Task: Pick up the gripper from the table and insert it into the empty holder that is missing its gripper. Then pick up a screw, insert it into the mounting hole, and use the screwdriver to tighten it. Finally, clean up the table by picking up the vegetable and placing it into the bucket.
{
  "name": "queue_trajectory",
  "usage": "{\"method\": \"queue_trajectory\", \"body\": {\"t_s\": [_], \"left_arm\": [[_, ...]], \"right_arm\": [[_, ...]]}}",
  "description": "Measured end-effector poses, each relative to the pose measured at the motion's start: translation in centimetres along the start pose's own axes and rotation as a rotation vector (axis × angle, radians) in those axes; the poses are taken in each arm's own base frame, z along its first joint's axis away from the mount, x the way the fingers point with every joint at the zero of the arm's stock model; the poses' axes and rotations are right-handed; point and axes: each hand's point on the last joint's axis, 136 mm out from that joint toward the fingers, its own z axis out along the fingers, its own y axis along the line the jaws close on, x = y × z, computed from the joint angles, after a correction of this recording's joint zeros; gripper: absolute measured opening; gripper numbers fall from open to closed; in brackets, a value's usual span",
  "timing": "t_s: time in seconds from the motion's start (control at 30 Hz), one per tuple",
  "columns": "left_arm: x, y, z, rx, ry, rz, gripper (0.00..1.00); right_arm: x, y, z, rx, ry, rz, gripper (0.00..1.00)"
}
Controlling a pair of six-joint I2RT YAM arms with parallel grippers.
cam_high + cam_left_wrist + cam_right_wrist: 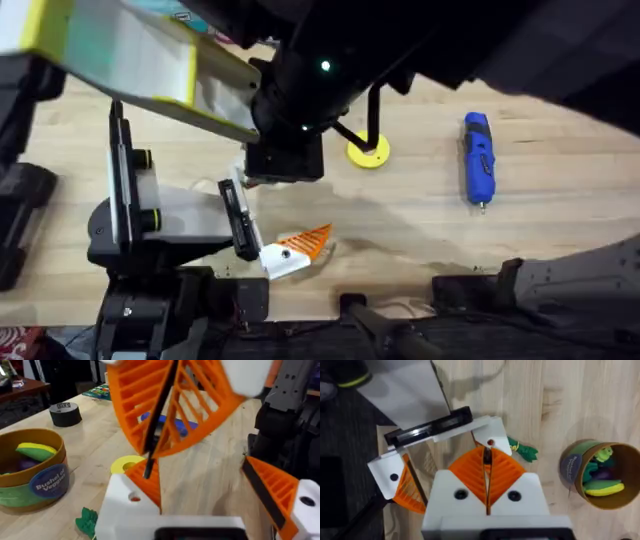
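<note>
We see the orange ribbed gripper (305, 240) seated in its white holder (281, 260) at the table's near edge. The blue screwdriver (478, 158) lies flat well to the right. The green vegetable (522, 449) rests on the wood near the brown bucket (601, 474), which already holds toy produce.

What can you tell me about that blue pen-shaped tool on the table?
The screwdriver is a bright blue, pen-shaped tool that looks plastic, with dark bands along its body and a thin metal tip at the near end. It lies flat on the bare wooden table, toward the right side, pointing toward the arms' bases. Nothing touches it.
</note>
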Motion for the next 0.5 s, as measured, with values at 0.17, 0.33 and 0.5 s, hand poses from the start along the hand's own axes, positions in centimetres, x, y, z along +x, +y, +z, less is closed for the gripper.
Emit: {"method": "queue_trajectory", "body": {"t_s": [0.17, 0.33, 0.5], "left_arm": [[0.0, 0.0, 0.0, 0.000, 0.000, 0.000, 0.985], [0.0, 0.0, 0.0, 0.000, 0.000, 0.000, 0.985], [0.0, 0.0, 0.0, 0.000, 0.000, 0.000, 0.986]], "right_arm": [[0.0, 0.0, 0.1, -0.003, 0.000, 0.001, 0.006], [0.1, 0.0, 0.8, -0.012, 0.017, 0.003, 0.006], [0.2, 0.0, 1.3, -0.016, 0.028, 0.004, 0.006]]}}
